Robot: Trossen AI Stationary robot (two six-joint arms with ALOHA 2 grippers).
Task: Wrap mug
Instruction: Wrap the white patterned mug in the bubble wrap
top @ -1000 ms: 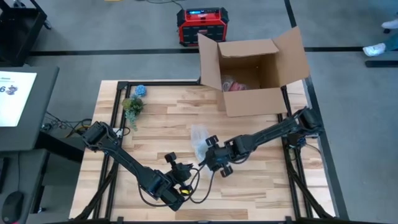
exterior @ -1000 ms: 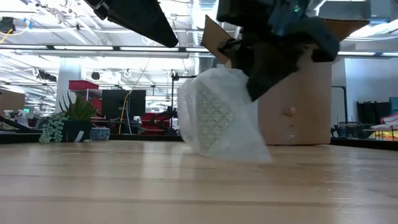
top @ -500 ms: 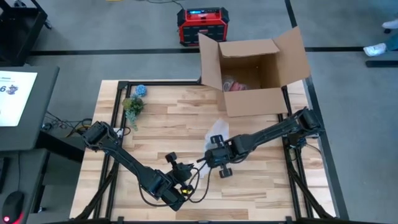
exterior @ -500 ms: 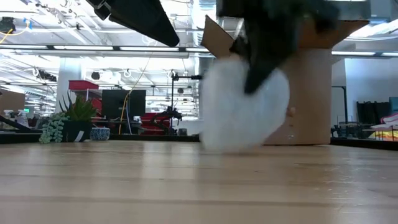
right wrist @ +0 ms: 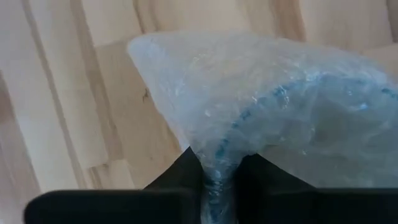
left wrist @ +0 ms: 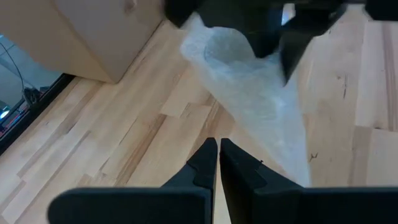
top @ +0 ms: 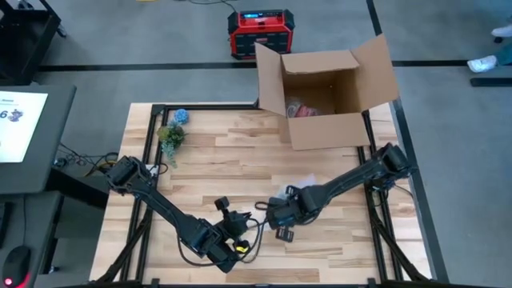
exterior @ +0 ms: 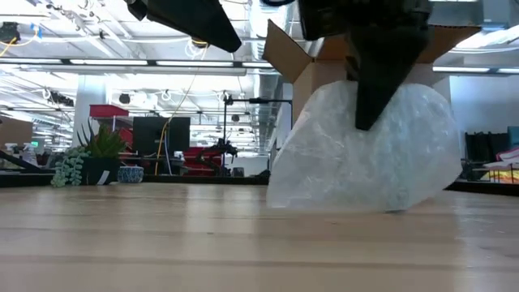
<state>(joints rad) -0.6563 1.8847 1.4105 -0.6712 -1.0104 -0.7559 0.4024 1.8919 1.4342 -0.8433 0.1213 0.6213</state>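
A bundle of clear bubble wrap (top: 294, 194) lies near the table's middle, and something blue (right wrist: 281, 112) shows through it; the mug itself I cannot make out. My right gripper (top: 282, 218) is shut on the wrap, just on its near side. In the low view the bundle (exterior: 365, 158) reaches down to the tabletop under the dark gripper (exterior: 383, 73). My left gripper (top: 235, 221) hovers shut and holding nothing to the bundle's left, near the front edge, pointing at the wrap (left wrist: 255, 90). My right gripper pinches a gathered, bunched end of the bubble wrap (right wrist: 214, 167) between its two fingers, several layers together. The wrap fans out wide beyond the fingertips. In the low view the gripper comes at it from above, and the bundle's underside (exterior: 357, 204) meets the table.
An open cardboard box (top: 324, 96) stands at the far right edge with items inside. A small plant (top: 170, 138) and a blue object (top: 181, 116) sit at the far left corner. Bare wood lies at the centre left. A red device (top: 258, 32) is on the floor beyond.
My right gripper has gone toward the table's near edge and turned, staying shut on the wrap. The bubble-wrap bundle has swung from the gripper's left round to its far-right side and come nearer the front. My left gripper has kept about still.
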